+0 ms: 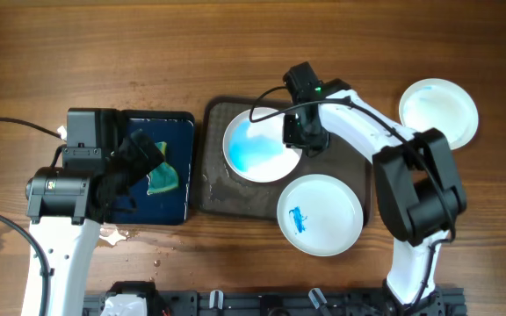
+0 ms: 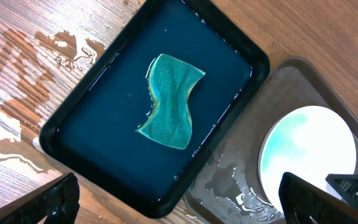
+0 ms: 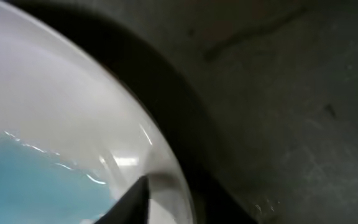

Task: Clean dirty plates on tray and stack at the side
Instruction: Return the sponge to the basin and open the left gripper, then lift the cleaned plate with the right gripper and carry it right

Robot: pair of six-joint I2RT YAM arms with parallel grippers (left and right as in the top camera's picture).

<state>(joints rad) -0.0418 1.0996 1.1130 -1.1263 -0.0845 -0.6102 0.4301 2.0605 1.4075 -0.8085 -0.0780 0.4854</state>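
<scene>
**Overhead view with 2 wrist views.** The tray (image 1: 216, 189) lies mid-table (image 1: 148, 53) and carries 2 of the 3 plates. Plate 1 (image 1: 255, 147), washed with pale blue, sits on the tray's far left part. Plate 2 (image 1: 320, 215), marked with a small blue smear, sits at the near right corner and overhangs the tray's near edge. Plate 3 (image 1: 439, 111) rests on the bare table, well apart to the right of the tray. The right hand (image 1: 304, 133) is at the right rim of plate 1; whether it grips the rim cannot be told. The left hand (image 1: 139, 162), fingers spread wide and empty, hovers above the sponge (image 1: 163, 180) in the small black tray (image 1: 176, 209), just beside the tray.
</scene>
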